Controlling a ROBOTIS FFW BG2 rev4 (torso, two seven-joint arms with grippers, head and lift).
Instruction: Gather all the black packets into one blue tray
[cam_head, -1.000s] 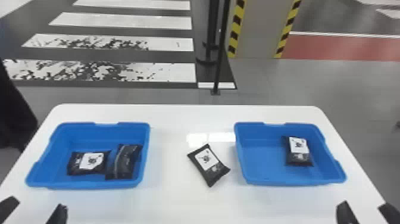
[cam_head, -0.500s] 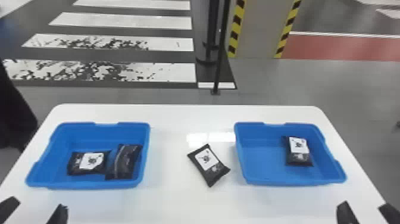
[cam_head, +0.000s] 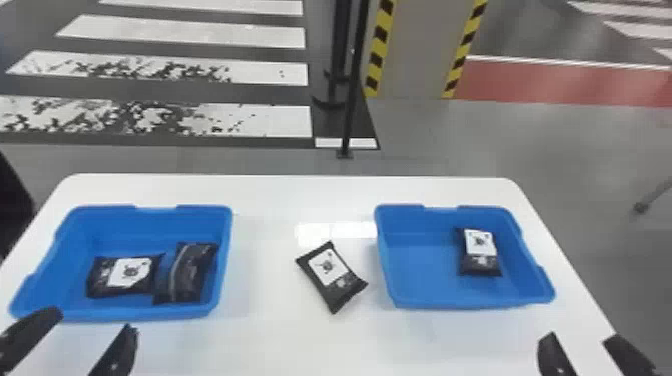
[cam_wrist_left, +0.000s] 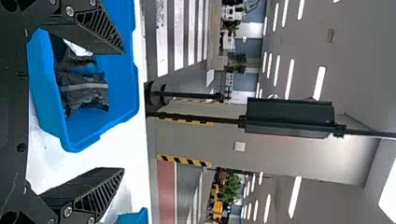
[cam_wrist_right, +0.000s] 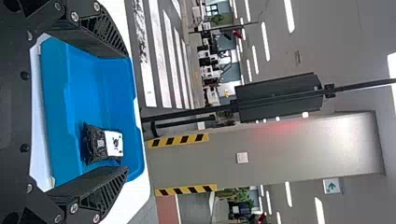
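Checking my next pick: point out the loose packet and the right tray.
Loose packet (cam_head: 330, 271): head view, on its white label.
Right tray (cam_head: 422, 275): head view, on its bare floor, beside the packet inside.

No wording legible; packet labels and one green sign carry marks.
In the head view, a white label (cam_head: 327, 265) with a dark round emblem sits on the loose packet (cam_head: 334, 282) on the desk (cam_head: 280, 340) between the trays; a like label (cam_head: 131, 272) is on one packet (cam_head: 122, 278) in the left tray (cam_head: 135, 237), and another label (cam_head: 480, 242) on the packet (cam_head: 479, 256) in the right tray (cam_head: 420, 270). Their small print is too blurred to read. In the right wrist view, a green-and-white sign (cam_wrist_right: 332, 185) with an arrow-like mark shows beside the pillar (cam_wrist_right: 299, 154), whose small pale plate (cam_wrist_right: 242, 157) is unreadable.
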